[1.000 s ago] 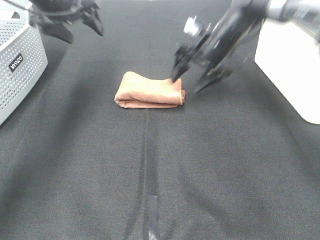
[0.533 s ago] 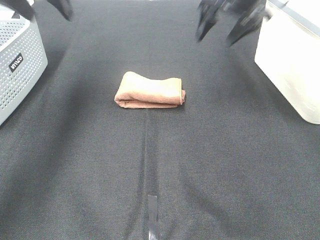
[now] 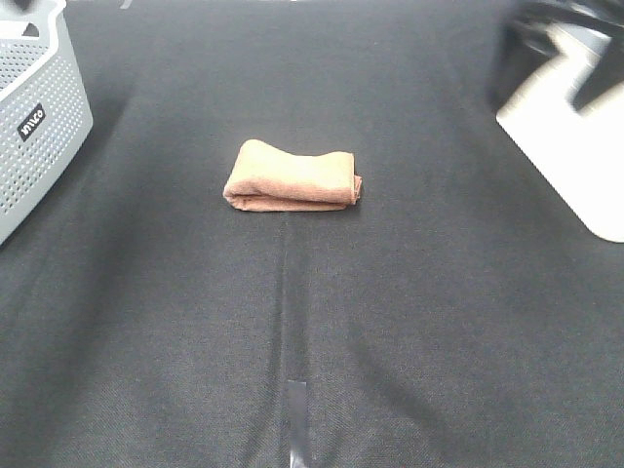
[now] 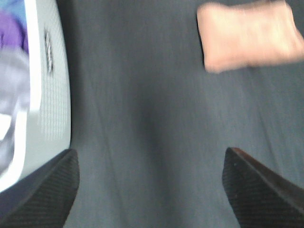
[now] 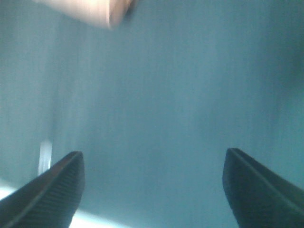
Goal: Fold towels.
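Note:
The reddish-brown towel [image 3: 292, 177] lies folded into a small thick packet in the middle of the black table. No gripper touches it. In the left wrist view my left gripper [image 4: 149, 190] stands open and empty above bare cloth, with the towel [image 4: 244, 40] well ahead of it and off to one side. My right gripper [image 5: 152, 190] is also open and empty, and only a corner of the towel [image 5: 85, 9] shows at the picture's edge. In the high view the right arm [image 3: 551, 34] is a dark blur at the far right, and the left gripper is out of that view.
A grey perforated basket [image 3: 39, 117] stands at the left edge, holding purple and white cloth [image 4: 9, 71]. A white box [image 3: 575, 146] stands at the right. A short strip of tape [image 3: 296, 419] lies near the front edge.
Both arms have drawn back from the towel. The right gripper left the towel's right end and swung to the far right; the left one left the high view. The towel has not moved.

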Available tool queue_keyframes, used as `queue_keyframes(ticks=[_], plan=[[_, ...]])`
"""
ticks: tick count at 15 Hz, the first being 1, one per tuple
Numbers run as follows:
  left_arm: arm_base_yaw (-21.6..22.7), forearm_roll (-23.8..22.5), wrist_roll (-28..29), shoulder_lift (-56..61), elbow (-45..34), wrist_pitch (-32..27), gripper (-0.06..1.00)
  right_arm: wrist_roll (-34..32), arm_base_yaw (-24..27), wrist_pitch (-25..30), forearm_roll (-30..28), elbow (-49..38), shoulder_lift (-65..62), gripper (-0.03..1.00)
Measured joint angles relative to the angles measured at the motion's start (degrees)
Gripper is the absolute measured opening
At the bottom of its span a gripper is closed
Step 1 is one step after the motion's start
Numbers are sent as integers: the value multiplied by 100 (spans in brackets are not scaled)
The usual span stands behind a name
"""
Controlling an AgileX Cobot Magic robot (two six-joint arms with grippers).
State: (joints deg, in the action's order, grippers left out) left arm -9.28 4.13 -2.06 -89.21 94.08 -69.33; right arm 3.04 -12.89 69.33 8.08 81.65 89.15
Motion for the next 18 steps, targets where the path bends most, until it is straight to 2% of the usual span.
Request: queue_keyframes(ticks=[3, 5, 6, 11, 14, 15, 16, 18], plan=[[0, 23, 0, 1833, -1713, -17, 78, 0, 0, 23, -52, -1770, -1914, 76], [0, 34, 0, 2613, -2458, -23, 78, 0, 0, -69, -69, -2441, -2727, 76], [0, 34, 0, 3403, -3174, -23, 78, 0, 0, -178, -74, -2997, -3592, 76], [0, 34, 0, 6452, -5374, -40, 78, 103, 0, -321, -178, -4097, -6085, 76], [0, 34, -103, 8319, -6068, -46, 78, 172, 0, -321, -321, -4589, -7477, 76], [0, 34, -103, 8319, -6068, -46, 78, 172, 0, -321, -321, -4589, -7477, 76], [0, 40, -229, 8892, -6142, -80, 78, 172, 0, -321, -338, -4819, -8062, 76], [0, 172, -498, 8904, -6205, -80, 78, 178, 0, -321, -344, -5042, -8697, 76]])
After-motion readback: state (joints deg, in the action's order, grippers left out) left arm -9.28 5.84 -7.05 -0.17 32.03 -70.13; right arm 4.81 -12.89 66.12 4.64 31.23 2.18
